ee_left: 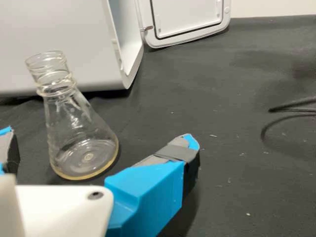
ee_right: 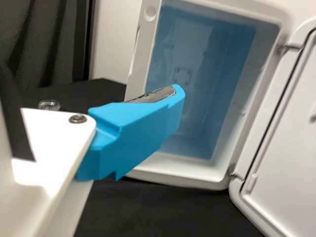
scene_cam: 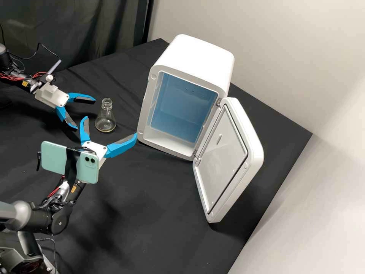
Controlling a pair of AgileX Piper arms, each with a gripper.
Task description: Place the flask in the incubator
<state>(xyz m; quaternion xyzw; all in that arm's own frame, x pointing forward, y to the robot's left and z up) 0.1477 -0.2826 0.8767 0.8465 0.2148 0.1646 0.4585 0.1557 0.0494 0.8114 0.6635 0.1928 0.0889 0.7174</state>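
Pre-grasp: left gripper (scene_cam: 83, 112) and right gripper (scene_cam: 109, 128), jaws spread, near upright flask (scene_cam: 105, 121); next, pinch it for the open incubator (scene_cam: 197, 57).

Black bench cloth (scene_cam: 159, 220), dark curtain (scene_cam: 76, 26) at back, white wall (scene_cam: 296, 49) alongside.

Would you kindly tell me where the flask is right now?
In the high view, the flask stands upright on the black bench, just left of the open incubator and close in front of the left pincer.
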